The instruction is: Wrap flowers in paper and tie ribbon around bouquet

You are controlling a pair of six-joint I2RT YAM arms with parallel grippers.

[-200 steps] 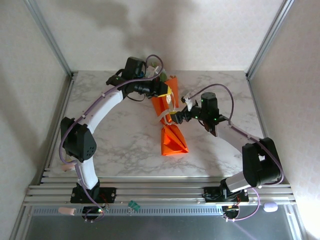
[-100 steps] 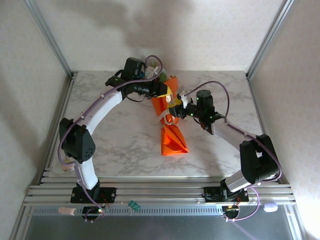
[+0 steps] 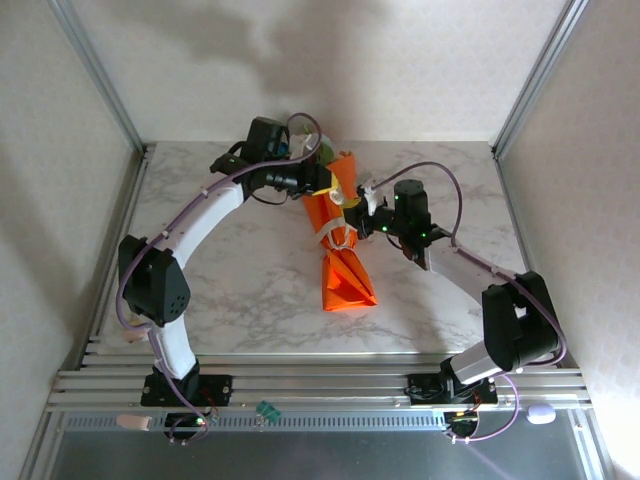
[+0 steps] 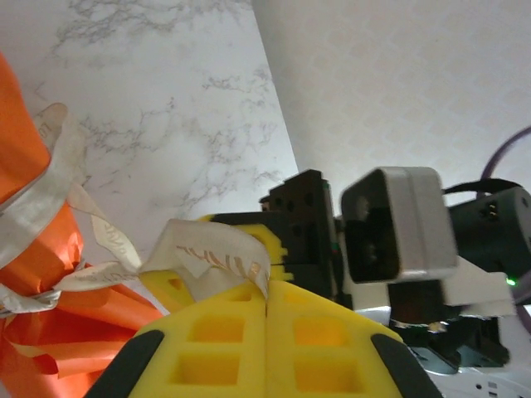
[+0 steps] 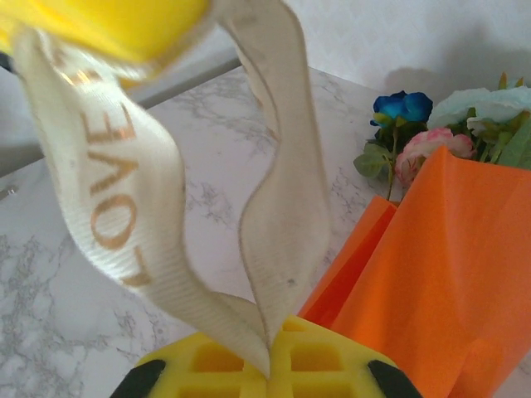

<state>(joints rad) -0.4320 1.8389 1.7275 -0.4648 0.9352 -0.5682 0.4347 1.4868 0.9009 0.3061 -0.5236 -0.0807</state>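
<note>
Left hand (image 4: 267, 290) and right hand (image 5: 270, 361) each clamp the ribbon (image 5: 112, 191); the left should now let go, leaving it in the right hand beside the bouquet (image 3: 338, 262).

Marble table (image 3: 250, 295), orange bouquet (image 3: 341, 277) upon it

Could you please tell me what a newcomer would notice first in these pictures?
The bright orange bouquet, lying in the middle of the marble table with flowers at its far end, stands out first. Next comes the cream ribbon lettered LOVE, wrapped round its middle, one stretch pinched in the shut left gripper and another in the shut right gripper.
</note>
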